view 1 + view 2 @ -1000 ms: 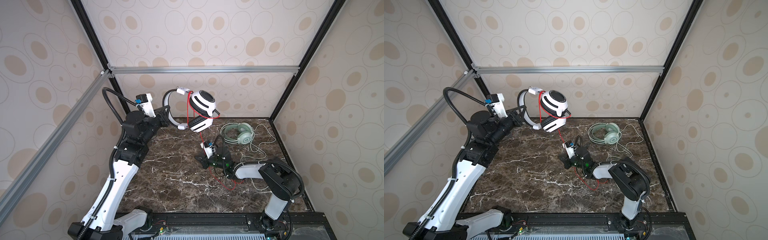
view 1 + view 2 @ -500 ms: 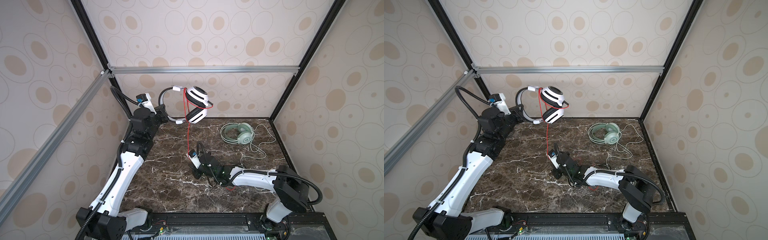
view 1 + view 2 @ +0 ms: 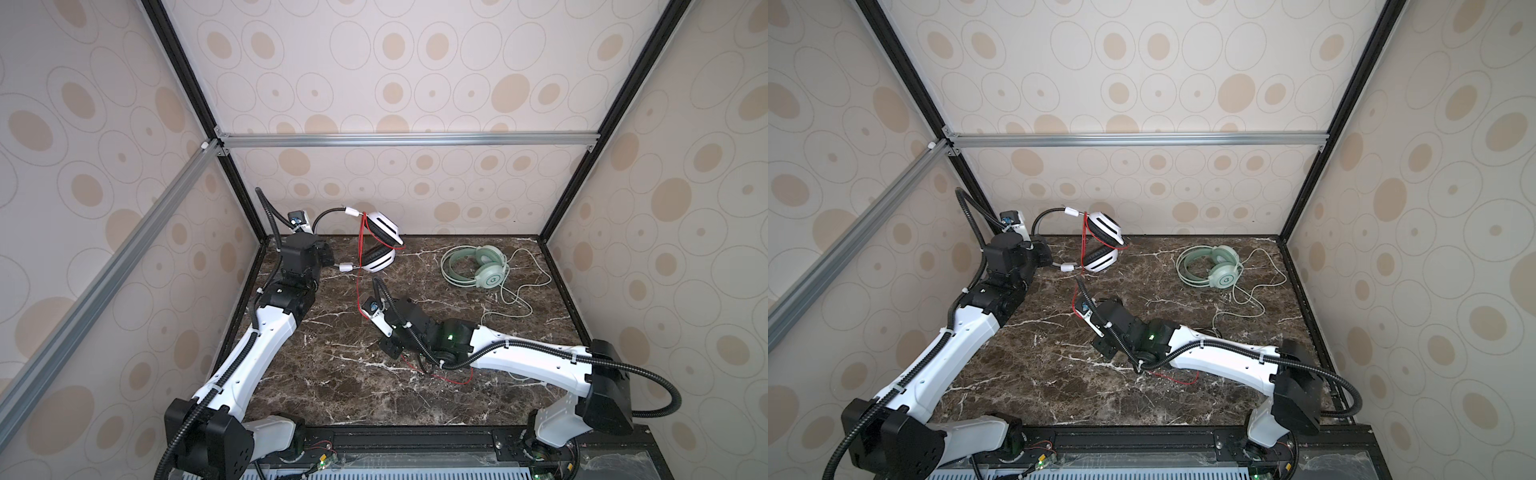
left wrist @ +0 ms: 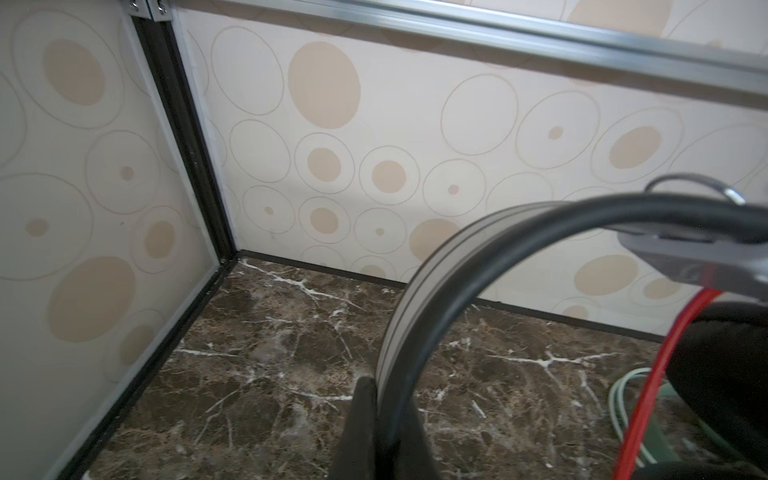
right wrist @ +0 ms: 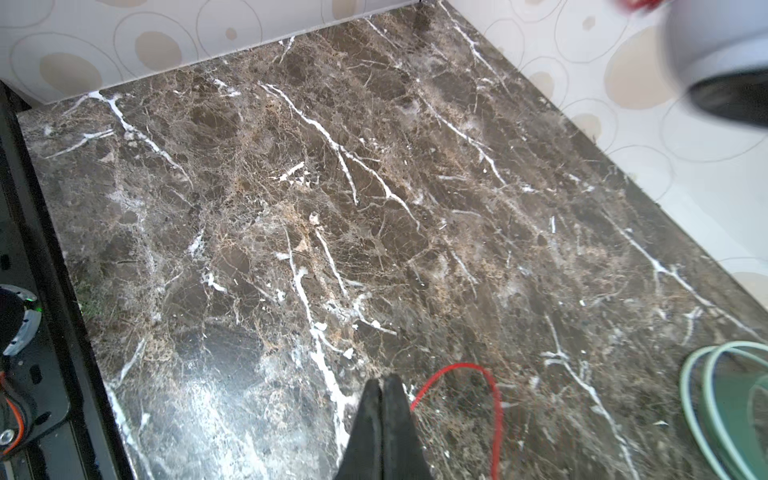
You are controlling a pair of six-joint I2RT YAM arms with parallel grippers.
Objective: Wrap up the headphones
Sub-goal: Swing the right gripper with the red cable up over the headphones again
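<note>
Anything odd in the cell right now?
Nothing damaged. The white headset is held above the table by the left hand on its headband. Its red cord is only partly wound, the rest trailing to the right hand and slack on the table. The mint-green headset lies flat, its pale cord sprawled loose.

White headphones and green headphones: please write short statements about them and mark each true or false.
1. The left gripper grips the white headphones by the headband. True.
2. The white headphones lie on the table. False: they are held up off it.
3. The right gripper is shut on the red cord. True.
4. The mint-green headphones' pale cord is wound around them. False: it lies loose on the table.
</note>
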